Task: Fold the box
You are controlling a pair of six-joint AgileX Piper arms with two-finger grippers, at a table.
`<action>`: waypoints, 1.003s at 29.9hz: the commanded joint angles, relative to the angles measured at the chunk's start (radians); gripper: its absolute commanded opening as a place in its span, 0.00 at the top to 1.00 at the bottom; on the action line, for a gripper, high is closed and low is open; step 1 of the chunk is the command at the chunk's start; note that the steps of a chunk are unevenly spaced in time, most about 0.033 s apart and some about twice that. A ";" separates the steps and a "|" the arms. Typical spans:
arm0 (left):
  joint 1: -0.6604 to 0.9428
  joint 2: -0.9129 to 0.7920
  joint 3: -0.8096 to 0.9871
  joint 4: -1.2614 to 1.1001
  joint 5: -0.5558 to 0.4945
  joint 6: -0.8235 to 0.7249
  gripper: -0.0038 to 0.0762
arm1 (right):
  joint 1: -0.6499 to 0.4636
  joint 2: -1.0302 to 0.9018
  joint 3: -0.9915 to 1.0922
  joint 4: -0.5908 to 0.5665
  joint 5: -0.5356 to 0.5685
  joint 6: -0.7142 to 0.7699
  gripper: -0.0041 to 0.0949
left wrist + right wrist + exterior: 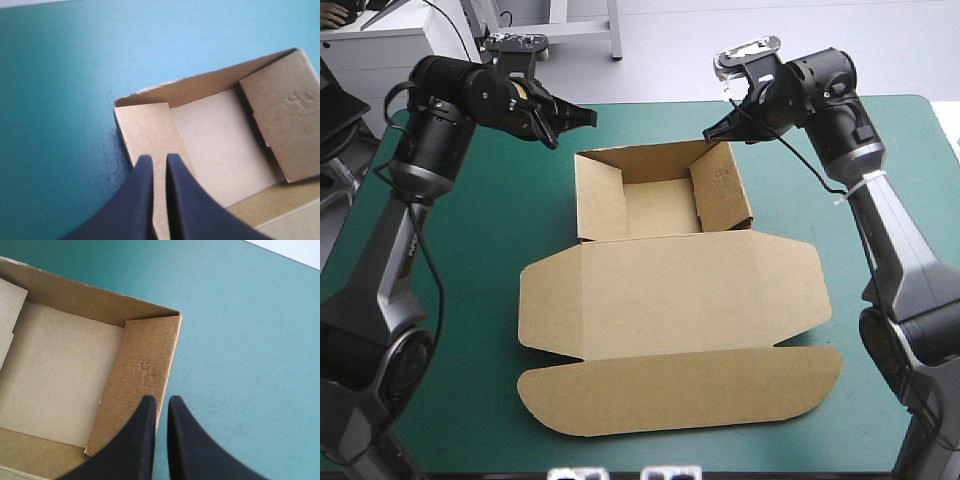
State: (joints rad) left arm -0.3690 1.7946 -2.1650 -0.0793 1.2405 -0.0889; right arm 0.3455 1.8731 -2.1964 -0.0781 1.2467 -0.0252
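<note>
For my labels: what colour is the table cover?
The cover is teal-green, shown best in the high view.

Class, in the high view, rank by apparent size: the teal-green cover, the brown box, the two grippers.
1. the teal-green cover
2. the box
3. the left gripper and the right gripper: they look alike, so unranked.

You are at a test bench in a robotics lab, and the high view shows why. Two black-and-grey robot arms reach over one desk [480, 250] with a teal-green cover, the left arm [405, 240] from 9 o'clock and the right arm [895, 240] from 3 o'clock. Beyond the far edge there is pale bare floor [820, 35] at 1 o'clock, a metal stand leg [615, 30] at 12 and a pale grey unit [380, 50] at 10.
</note>
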 commanded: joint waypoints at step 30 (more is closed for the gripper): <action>-0.035 -1.152 1.194 0.311 -0.272 -0.079 0.96 | -0.026 0.144 0.127 -0.012 0.004 -0.018 0.53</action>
State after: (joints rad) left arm -0.3996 0.7442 -1.0368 0.2376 1.0663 -0.1573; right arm 0.3370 2.0492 -2.0597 -0.0975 1.2459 -0.0551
